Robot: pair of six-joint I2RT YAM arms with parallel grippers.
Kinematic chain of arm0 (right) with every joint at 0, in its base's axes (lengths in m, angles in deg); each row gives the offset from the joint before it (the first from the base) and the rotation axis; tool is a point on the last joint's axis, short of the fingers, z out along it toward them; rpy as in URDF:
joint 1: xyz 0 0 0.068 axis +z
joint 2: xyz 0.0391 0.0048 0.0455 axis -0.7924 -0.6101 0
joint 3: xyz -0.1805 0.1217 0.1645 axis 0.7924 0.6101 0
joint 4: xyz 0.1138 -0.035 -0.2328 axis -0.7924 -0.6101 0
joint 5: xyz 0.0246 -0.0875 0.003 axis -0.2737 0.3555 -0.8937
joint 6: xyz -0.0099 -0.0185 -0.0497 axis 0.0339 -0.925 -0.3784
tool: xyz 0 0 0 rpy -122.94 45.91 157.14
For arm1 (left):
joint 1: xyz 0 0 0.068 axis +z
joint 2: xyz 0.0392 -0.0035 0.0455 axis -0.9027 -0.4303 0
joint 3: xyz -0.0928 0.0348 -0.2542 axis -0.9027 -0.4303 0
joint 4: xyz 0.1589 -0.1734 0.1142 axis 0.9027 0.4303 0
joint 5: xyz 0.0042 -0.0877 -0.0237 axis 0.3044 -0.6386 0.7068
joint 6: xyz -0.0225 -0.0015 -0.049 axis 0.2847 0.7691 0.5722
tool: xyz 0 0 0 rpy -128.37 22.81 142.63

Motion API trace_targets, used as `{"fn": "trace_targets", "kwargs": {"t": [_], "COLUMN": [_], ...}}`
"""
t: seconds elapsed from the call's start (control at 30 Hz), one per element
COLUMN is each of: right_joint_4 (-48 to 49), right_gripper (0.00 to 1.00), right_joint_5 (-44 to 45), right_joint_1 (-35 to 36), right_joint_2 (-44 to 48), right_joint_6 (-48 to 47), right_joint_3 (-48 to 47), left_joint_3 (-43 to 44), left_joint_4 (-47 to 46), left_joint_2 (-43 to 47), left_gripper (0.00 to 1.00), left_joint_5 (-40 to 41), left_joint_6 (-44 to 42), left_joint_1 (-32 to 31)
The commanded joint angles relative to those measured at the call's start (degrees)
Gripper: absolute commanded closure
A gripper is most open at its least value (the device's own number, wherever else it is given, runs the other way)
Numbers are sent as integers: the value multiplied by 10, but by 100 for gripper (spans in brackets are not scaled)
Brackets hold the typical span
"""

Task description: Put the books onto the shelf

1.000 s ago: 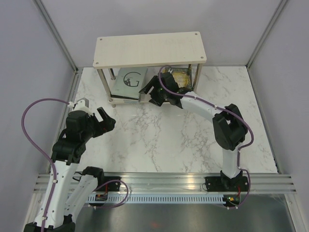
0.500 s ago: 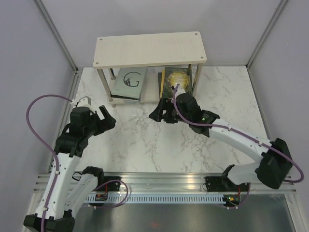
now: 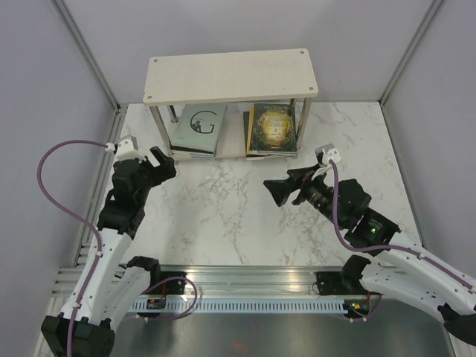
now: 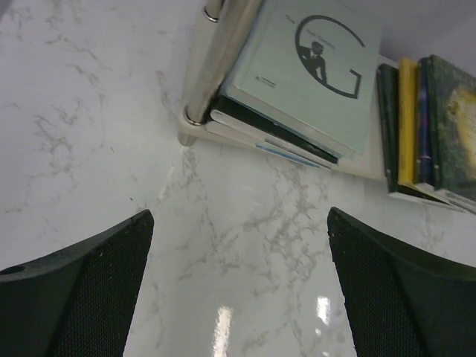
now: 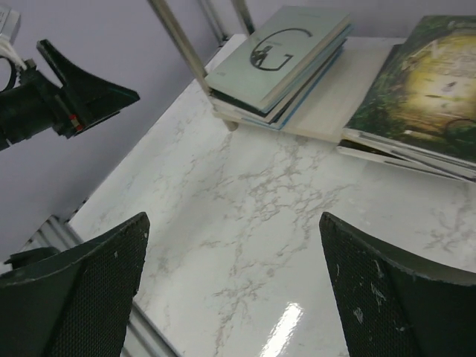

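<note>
Left claw point(image 3: 162, 163): released, jaws spread wide, nothing between them; it hangs over the marble table point(image 3: 223, 216) in the left middle of the top view.
Right claw point(image 3: 274, 192): also released and empty, right of the centre, with its tips pointing to the left of the frame.
Shelf point(image 3: 230, 74): stands at the upper centre, against the back of the table.
Books, left stack point(image 3: 195, 128): lies flat on the lower board point(image 5: 327, 108), the pale cover with the black figure on top, just beside the front left leg point(image 4: 219, 59).
Books, right stack point(image 3: 271, 128): lies flat on the same board, the dark green and gold cover on top; under it a yellow and a blue edge show in the left wrist view.
Loose books: I see none on the table in any view.
Direction from the claws: the left stack is up and to the right of the left claw, and near; the right stack is up from the right claw, and farther apart.
Long axis: both stacks run from the front edge of the shelf toward the back, so up and down in the top view, a little tilted.
Nearer arm: the left arm for the left stack; neither claw touches a book.
Judgement: the placing seems done, so a coming move probably needs no grasp.
</note>
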Motion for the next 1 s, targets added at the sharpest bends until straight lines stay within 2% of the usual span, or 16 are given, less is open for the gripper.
{"fn": "trace_targets", "kwargs": {"t": [0.0,0.1,0.17,0.2,0.27,0.37,0.47,0.5,0.57,0.63,0.73,0.83,0.87,0.97], "right_joint_4": [-13,-60,-74,-77,-76,-76,-79,-80,-80,-80,-67,-50,-37,-11], "right_gripper": [2,2,2,2,2,2,2,2,2,2,2,2,2,2], "right_joint_5": [134,231,235,233,231,238,226,225,238,254,274,262,253,239], "right_joint_1": [2,2,1,1,1,1,1,2,1,0,-7,-20,-24,-38], "right_joint_2": [14,15,13,12,10,-1,-18,-21,-32,-43,-63,-85,-91,-126], "right_joint_6": [-59,-37,-44,-50,-51,-43,-58,-64,-82,-90,-91,-90,-92,-93], "right_joint_3": [10,-1,-8,-8,-7,-4,-6,-6,-5,-4,1,2,3,-2], "left_joint_3": [-74,-105,-99,-90,-89,-123,-172,-174,-209,-219,-217,-242,-255,-327], "left_joint_4": [-204,-280,-288,-267,-275,-364,-481,-488,-582,-608,-623,-669,-716,-877], "left_joint_2": [-30,-100,-188,-213,-266,-316,-344,-339,-335,-333,-341,-330,-325,-358], "left_gripper": [0,2,9,11,11,11,11,11,10,11,12,18,21,17], "left_joint_5": [126,163,188,202,223,238,259,262,227,188,183,140,132,114], "left_joint_6": [-92,-128,-145,-120,-100,-87,-133,-130,-148,-187,-201,-228,-237,-256], "left_joint_1": [3,3,3,4,4,4,4,4,4,4,4,4,4,4]}}
